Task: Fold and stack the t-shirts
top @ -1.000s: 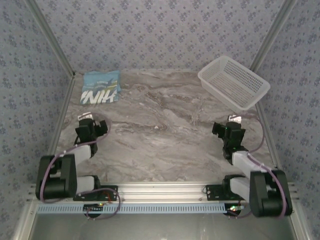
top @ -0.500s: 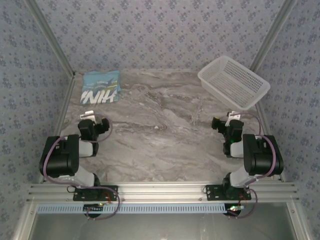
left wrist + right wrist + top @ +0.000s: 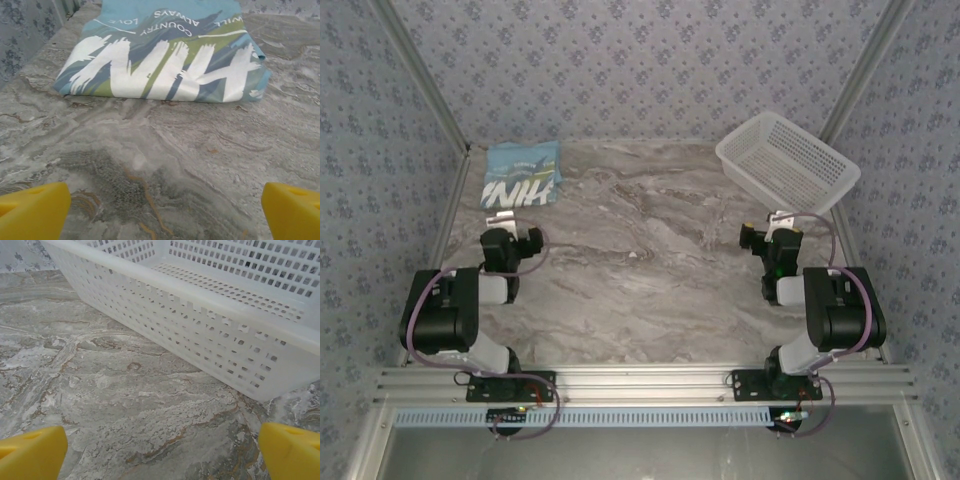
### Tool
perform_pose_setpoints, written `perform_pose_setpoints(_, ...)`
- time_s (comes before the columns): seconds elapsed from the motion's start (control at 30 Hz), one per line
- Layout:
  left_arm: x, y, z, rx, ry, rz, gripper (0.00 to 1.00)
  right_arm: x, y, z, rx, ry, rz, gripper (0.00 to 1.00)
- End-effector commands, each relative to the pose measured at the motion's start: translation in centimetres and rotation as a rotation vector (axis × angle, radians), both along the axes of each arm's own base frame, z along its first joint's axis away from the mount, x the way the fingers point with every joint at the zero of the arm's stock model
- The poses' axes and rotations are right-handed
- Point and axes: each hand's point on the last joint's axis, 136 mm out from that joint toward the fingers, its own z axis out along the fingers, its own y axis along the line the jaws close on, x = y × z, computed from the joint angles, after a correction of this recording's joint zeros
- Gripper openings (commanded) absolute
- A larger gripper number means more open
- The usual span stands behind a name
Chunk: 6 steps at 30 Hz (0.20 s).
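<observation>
White mesh basket (image 3: 790, 165) sits at marble table's (image 3: 650, 265) far-right corner.

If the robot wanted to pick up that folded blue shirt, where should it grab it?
Probably its near folded edge. The t-shirt lies flat on the table, and that edge faces the open left gripper, so coming in low from the near side and pinching the layers together there looks easiest.

We see the t-shirt (image 3: 165, 55) cut off by the picture's top edge, and the basket (image 3: 200, 315) by top and right.
</observation>
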Motion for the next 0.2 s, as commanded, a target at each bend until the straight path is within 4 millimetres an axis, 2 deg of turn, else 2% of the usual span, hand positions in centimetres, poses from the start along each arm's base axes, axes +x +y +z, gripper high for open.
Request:
perform_pose_setpoints(0.0, 0.7, -0.1, 1.0, 0.026, -0.018, -0.012, 0.98, 0.0, 0.4, 0.3, -0.047, -0.013, 0.000, 1.00)
perform_pose_setpoints(0.1, 0.7, -0.1, 1.0, 0.026, -0.018, -0.012, 0.98, 0.2, 0.5, -0.2, -0.025, 0.019, 0.031, 1.00)
perform_pose_setpoints(0.17, 0.7, -0.1, 0.9, 0.026, -0.016, -0.013, 0.98, -0.1, -0.3, 0.3, -0.051, -0.012, -0.015, 1.00)
